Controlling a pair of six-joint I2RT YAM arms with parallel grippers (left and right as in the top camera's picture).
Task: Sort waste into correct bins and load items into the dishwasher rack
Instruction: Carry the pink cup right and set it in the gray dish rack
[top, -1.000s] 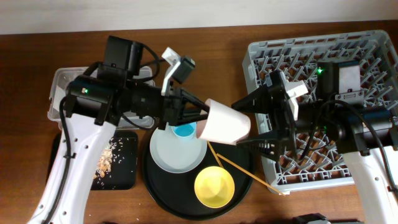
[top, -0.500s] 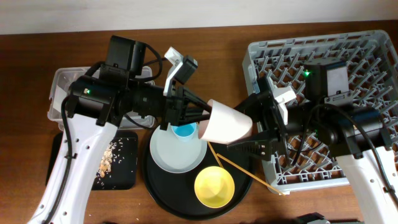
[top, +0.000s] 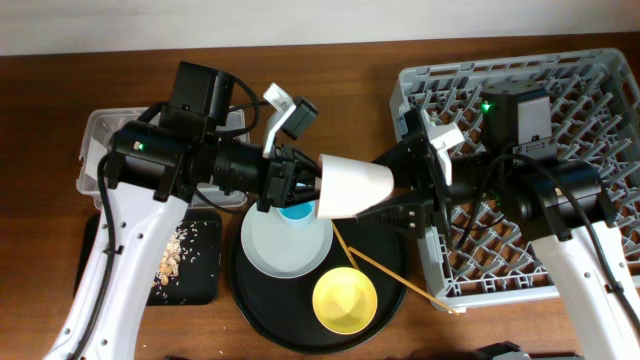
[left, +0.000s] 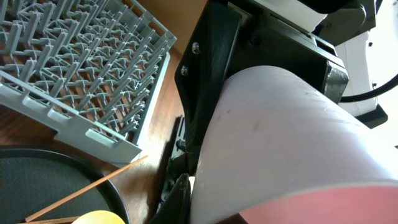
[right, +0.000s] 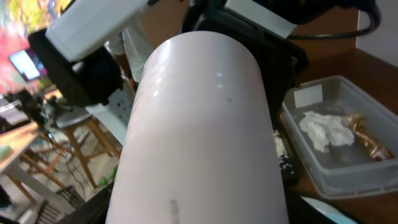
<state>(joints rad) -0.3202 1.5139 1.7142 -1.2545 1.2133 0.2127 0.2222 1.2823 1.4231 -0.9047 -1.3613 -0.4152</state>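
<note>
The pink cup (top: 352, 186) hangs sideways in the air between both arms; it fills the left wrist view (left: 292, 149) and the right wrist view (right: 199, 124). My left gripper (top: 303, 186) is shut on its rim end. My right gripper (top: 398, 194) is open, its jaws on either side of the cup's base end. Below lie the light blue cup (top: 296, 210) on the pale plate (top: 280, 248), the yellow bowl (top: 345, 298) and the chopsticks (top: 390, 272). The grey dishwasher rack (top: 590, 95) is at the right.
The clear box (top: 98, 140) at the left holds the white tissue (right: 323, 130) and the gold wrapper (right: 365, 142). The small black tray (top: 200, 285) holds food scraps (top: 172, 256). The round black tray (top: 262, 308) carries the plate and bowl.
My right gripper has moved left, over the cup's base end. Its closing jaws have turned the cup from tilted to nearly level; my left gripper still holds it.
</note>
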